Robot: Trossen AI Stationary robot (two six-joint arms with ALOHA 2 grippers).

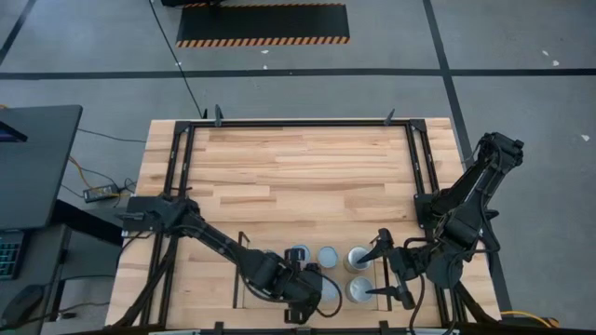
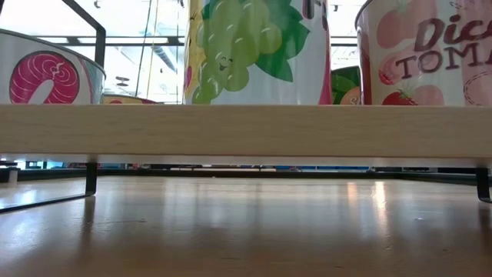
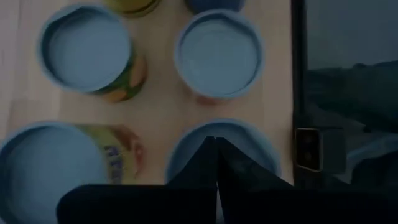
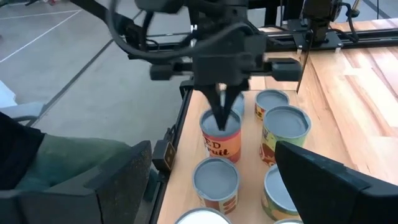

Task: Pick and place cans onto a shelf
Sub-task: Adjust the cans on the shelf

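From above, the wooden table carries the shelf at its near edge, close to the middle, and the cans stand grouped inside it toward its right rail. The left gripper reaches in over the cans at the near edge with its fingers pressed together, while the right gripper hangs just beside the cluster's right end with its fingers spread wide and nothing between them. At table height, the light board of the shelf runs across the view on thin dark legs, with three labelled cans standing on it. The left wrist camera looks down on four can tops next to the dark side rail; the closed fingers sit over one can's lid. The right wrist camera shows the left gripper with its tip on a can, other cans around it.
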